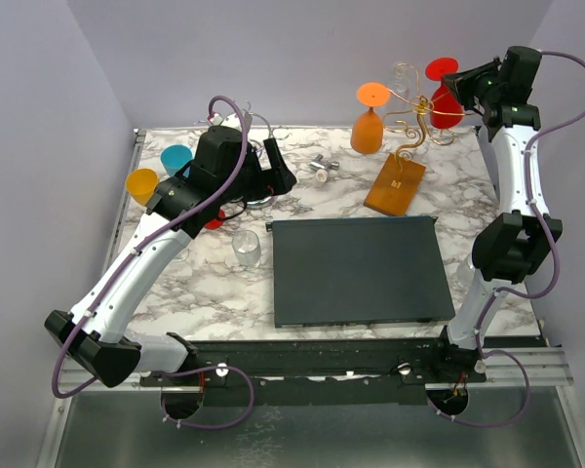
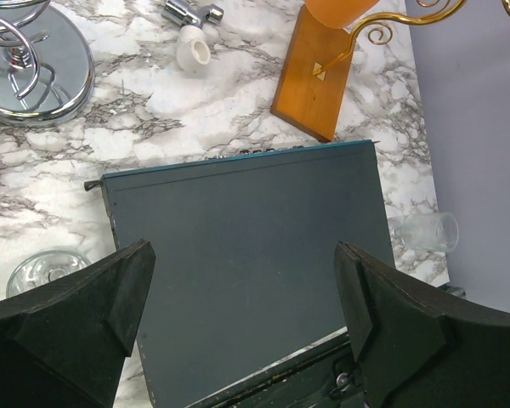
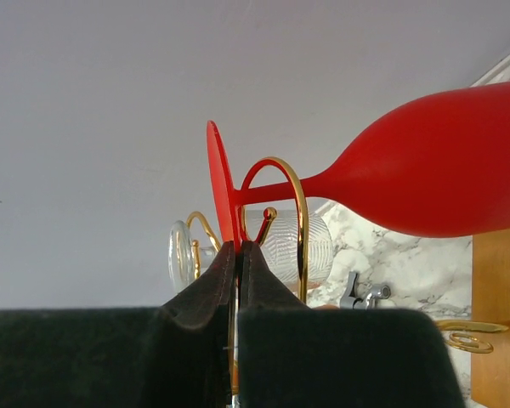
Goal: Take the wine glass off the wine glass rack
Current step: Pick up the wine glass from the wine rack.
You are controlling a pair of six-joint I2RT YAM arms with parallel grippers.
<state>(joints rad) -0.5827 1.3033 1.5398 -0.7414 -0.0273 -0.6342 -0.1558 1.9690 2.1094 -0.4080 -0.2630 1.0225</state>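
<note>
The wine glass rack has an orange-brown wooden base (image 1: 395, 184) and a gold wire stem with curly hooks (image 1: 414, 112). A red wine glass (image 1: 445, 105) hangs upside down on it; its stem sits in a gold hook (image 3: 299, 223). My right gripper (image 3: 238, 251) is shut on the edge of the red glass's round foot (image 3: 223, 191). An orange wine glass (image 1: 368, 129) hangs on the rack's left side, and a clear glass (image 3: 289, 242) hangs behind. My left gripper (image 2: 246, 289) is open and empty above the dark board (image 2: 246, 255).
A silver chrome stand (image 2: 34, 59) stands at the left with blue (image 1: 176, 157) and orange (image 1: 141, 182) glasses. A clear glass (image 1: 247, 249) sits beside the dark board (image 1: 356, 270). Another clear glass (image 2: 425, 231) lies at the right edge. A small metal piece (image 1: 323, 167) lies mid-table.
</note>
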